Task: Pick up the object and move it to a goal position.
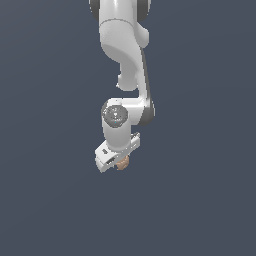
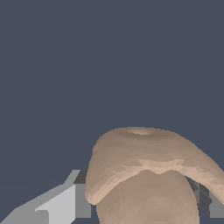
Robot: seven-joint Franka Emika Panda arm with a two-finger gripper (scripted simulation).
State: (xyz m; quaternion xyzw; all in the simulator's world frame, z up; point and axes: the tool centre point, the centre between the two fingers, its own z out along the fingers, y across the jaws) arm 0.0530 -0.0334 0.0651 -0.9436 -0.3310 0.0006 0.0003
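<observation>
Gripping the tan-brown object (image 1: 122, 163), the white gripper (image 1: 118, 159) has its fingers (image 2: 61, 203) closed against the lumpy blob's sides; it sits between them, directly under the hand.

Item one, as I logged it: arm (image 1: 122, 45), glossy white shell, smooth like moulded plastic, dark bands at the joints. Gripper (image 1: 116, 161): same white finish; fingers (image 2: 61, 203) read flat matt grey. Object (image 2: 144, 175): tan-brown, matt, lumpy, faceted surface. Ground (image 1: 50, 200): uniform matt slate-blue, featureless.
</observation>
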